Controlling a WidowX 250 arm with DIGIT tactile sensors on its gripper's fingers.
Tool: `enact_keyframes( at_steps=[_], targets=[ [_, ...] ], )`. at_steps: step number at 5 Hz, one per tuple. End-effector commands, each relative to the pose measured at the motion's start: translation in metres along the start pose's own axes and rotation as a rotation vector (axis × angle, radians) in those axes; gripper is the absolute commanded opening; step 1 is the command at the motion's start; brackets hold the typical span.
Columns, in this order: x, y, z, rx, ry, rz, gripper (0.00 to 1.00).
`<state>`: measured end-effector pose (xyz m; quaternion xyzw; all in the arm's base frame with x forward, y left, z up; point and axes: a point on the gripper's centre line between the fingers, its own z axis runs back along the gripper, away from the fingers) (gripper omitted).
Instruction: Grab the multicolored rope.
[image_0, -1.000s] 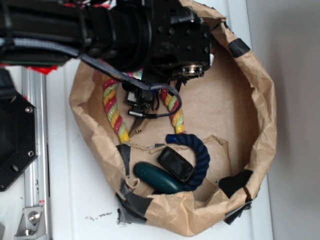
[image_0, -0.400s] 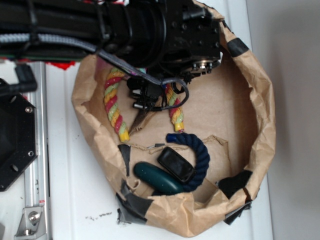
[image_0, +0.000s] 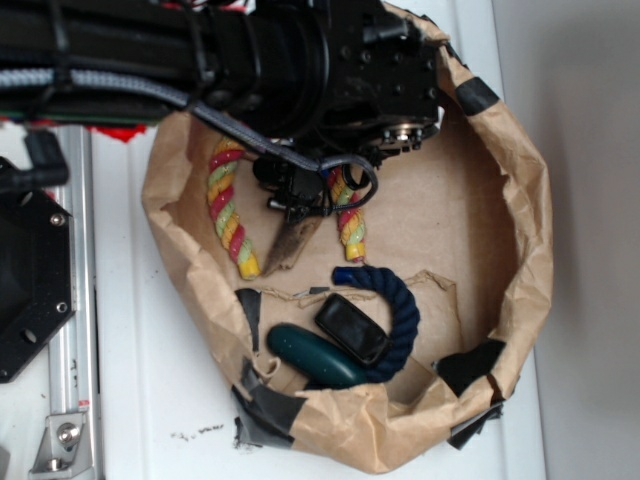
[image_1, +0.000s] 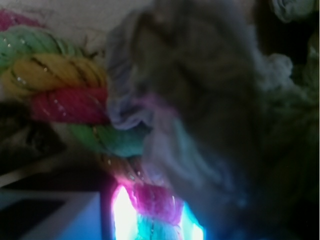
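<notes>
A crumpled brown paper bag (image_0: 520, 250), rolled down into a shallow basket and patched with black tape, sits on the white surface (image_0: 150, 400). Inside it, near the front wall, a dark navy blue rope (image_0: 398, 305) curves around a small black rectangular device (image_0: 352, 328), which leans on a dark teal oblong object (image_0: 312, 358). A metal rail (image_0: 68, 300) runs along the left.

- The black arm (image_0: 200, 60) reaches in from the left across the top of the exterior view.
- Its gripper (image_0: 297, 200) hangs below the wrist, pointing downward.
- Whether the jaws are parted or closed cannot be told.
</notes>
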<state>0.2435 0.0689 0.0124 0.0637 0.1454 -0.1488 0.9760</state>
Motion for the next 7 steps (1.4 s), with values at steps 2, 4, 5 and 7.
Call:
enact_keyframes(
  at_steps=[2, 4, 5, 7],
  targets=[
    [-0.014, 0.000, 0.033, 0.074, -0.114, 0.038, 0.00],
    [-0.027, -0.009, 0.131, -0.065, -0.309, 0.172, 0.00],
    [-0.019, -0.014, 0.150, -0.090, -0.354, 0.137, 0.00],
    [0.001, -0.029, 0.149, -0.120, -0.320, 0.062, 0.00]
  ],
)
